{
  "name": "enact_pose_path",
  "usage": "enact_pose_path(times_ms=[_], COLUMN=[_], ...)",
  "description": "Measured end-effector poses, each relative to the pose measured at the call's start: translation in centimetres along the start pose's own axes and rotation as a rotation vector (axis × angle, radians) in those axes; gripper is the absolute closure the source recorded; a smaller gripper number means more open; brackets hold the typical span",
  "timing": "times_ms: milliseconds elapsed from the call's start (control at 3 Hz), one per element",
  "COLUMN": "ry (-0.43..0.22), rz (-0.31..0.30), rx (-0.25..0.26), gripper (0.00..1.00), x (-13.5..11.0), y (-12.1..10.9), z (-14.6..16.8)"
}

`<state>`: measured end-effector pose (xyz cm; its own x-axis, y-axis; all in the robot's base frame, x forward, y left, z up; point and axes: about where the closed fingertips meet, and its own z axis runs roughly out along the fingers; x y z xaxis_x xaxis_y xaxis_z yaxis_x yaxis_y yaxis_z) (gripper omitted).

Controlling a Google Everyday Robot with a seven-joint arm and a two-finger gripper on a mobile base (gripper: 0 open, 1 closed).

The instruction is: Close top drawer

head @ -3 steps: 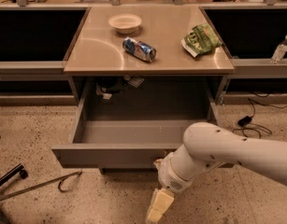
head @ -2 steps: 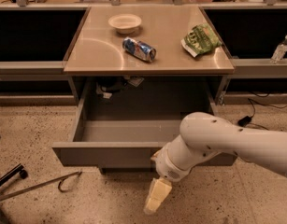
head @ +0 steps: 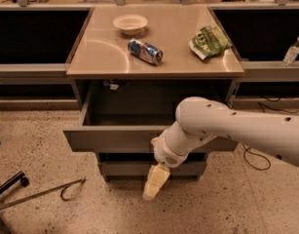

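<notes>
The top drawer (head: 110, 138) is a wide grey metal tray pulled far out from under the tan counter (head: 105, 52). It holds a few small things at the back left, and its flat front faces me. My white arm reaches in from the right across the drawer's front. My gripper (head: 154, 183) with pale yellow fingers hangs just in front of and below the drawer front, right of its middle, pointing down toward the floor. A lower grey drawer front (head: 124, 168) sits beneath it.
On the counter lie a white bowl (head: 130, 22), a blue can (head: 144, 51) on its side and a green chip bag (head: 209, 41). A clear bottle (head: 291, 51) stands on the right ledge. Cables and a metal bar (head: 46, 193) lie on the speckled floor.
My arm and gripper have shifted left and a little up, pushing the drawer front inward. The drawer stays open.
</notes>
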<state>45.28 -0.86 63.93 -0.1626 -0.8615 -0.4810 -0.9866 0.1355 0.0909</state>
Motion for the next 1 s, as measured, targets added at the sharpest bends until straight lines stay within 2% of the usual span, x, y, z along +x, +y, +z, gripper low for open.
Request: enact_pose_path(times_ms=[333,667,1000], ry=[0.004,0.003,0.003], rz=[-0.012,-0.039,-0.044], rx=[0.012,0.064,0.101], gripper=[0.0,0.0,0.0], x=[-0.4,-1.5,-2.2], y=[-0.6,-3.9,-6.1], z=[0.0,-0.9,-1.8])
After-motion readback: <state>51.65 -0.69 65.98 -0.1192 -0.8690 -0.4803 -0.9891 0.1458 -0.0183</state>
